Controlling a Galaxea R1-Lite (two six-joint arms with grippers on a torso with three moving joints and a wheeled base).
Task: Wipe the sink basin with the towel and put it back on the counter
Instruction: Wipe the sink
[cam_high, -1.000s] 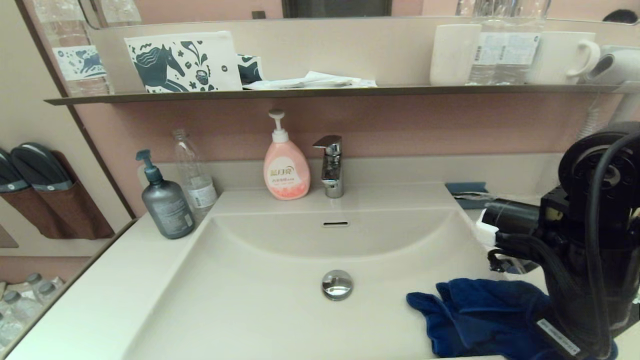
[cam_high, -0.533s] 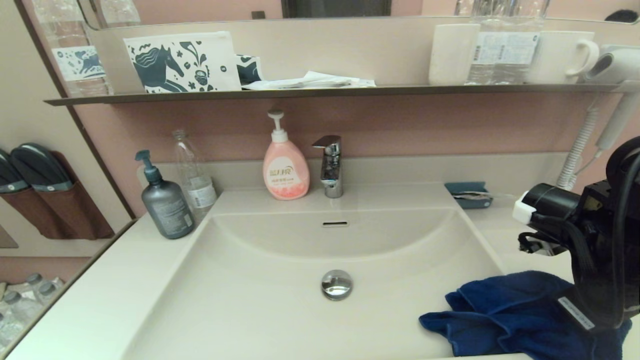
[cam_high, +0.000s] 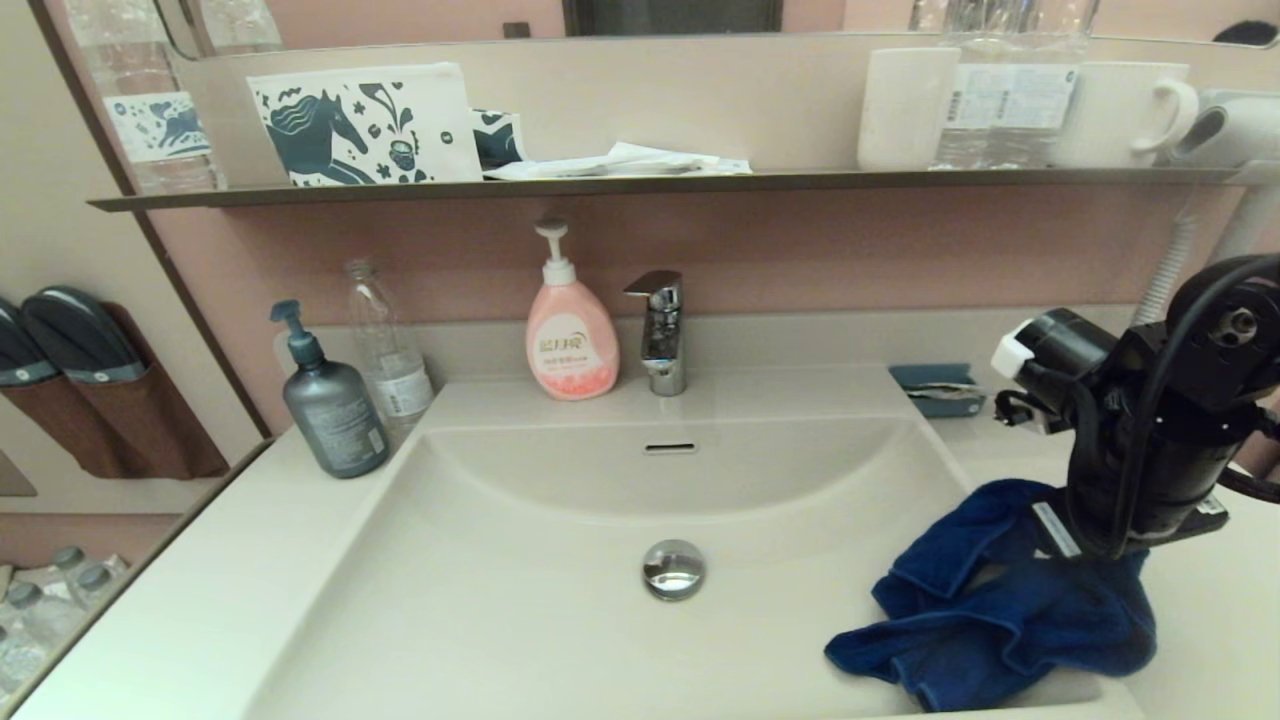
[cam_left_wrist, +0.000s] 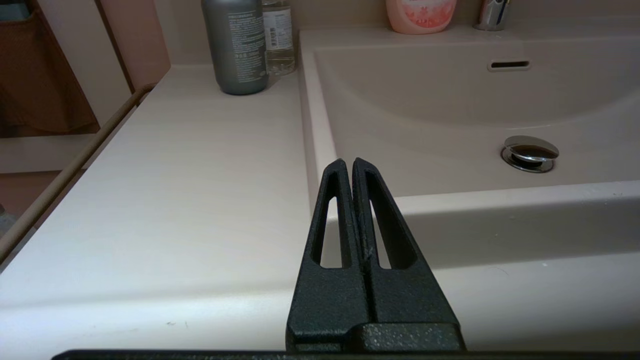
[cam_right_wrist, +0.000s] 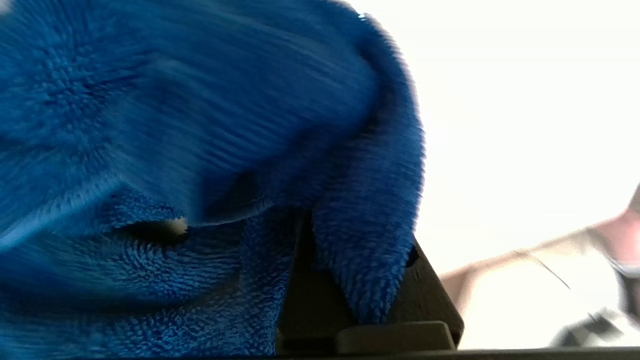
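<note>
Right gripper (cam_right_wrist: 350, 295): fingers clamped on the deep royal-blue terry towel (cam_high: 1000, 610), above the right rim | towel: bunched, draped over the right edge of the wide off-white sink basin (cam_high: 560, 620) and onto the smooth off-white counter (cam_high: 1200, 600) | left gripper (cam_left_wrist: 348, 167): fingers pressed together, empty, near the front-left counter.

Grey pump btl (cam_high: 333, 405), clear btl (cam_high: 390, 350), pink soap (cam_high: 571, 335), tap (cam_high: 661, 330), teal tray (cam_high: 937, 388).
</note>
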